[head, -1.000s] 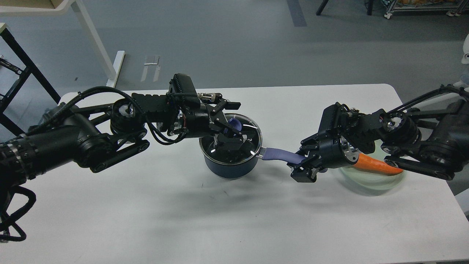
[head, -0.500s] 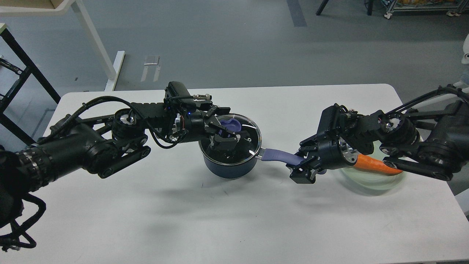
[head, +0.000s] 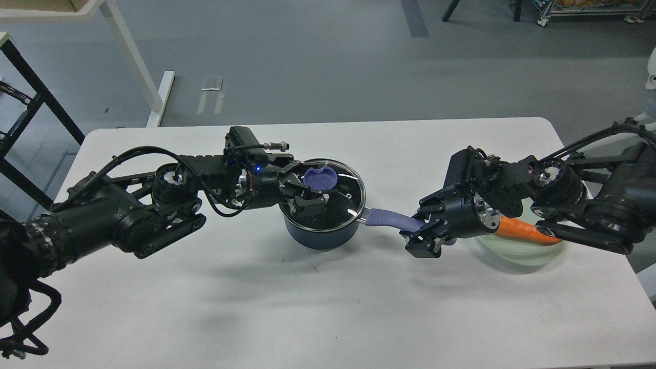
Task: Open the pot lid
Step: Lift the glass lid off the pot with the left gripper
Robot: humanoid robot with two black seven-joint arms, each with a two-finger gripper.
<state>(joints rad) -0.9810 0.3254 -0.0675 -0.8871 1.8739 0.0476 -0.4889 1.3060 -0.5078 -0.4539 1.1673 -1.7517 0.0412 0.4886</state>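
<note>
- The left gripper (head: 306, 190) is seen over the near-left part of the lid (head: 328, 192), just beside the lavender knob (head: 320, 178). Its fingers (head: 294, 171) are closing in on the knob to take hold of it.
- The lid is seated flat on the pot (head: 322, 225), rim on rim, so the opening is judged not yet begun.
- The pot stands near the middle of the white table (head: 256, 307), its long lavender handle (head: 392, 219) pointing to the right.
- Handling, judged: the lid is rigid glass in a metal rim, fairly light, smooth, and breakable if dropped or knocked. The glass face offers no purchase. The flat knob is the one place to take hold, pinched across its sides; it is low, so a shallow grip could slip.
- The right gripper (head: 424, 237) is closed on the far end of the handle, fingers pressed against it, which is judged to steady the pot while the lid is lifted.
- A pale green plate (head: 517, 256) with a carrot (head: 523, 231) on it lies beyond the right gripper, partly hidden by the right arm.
</note>
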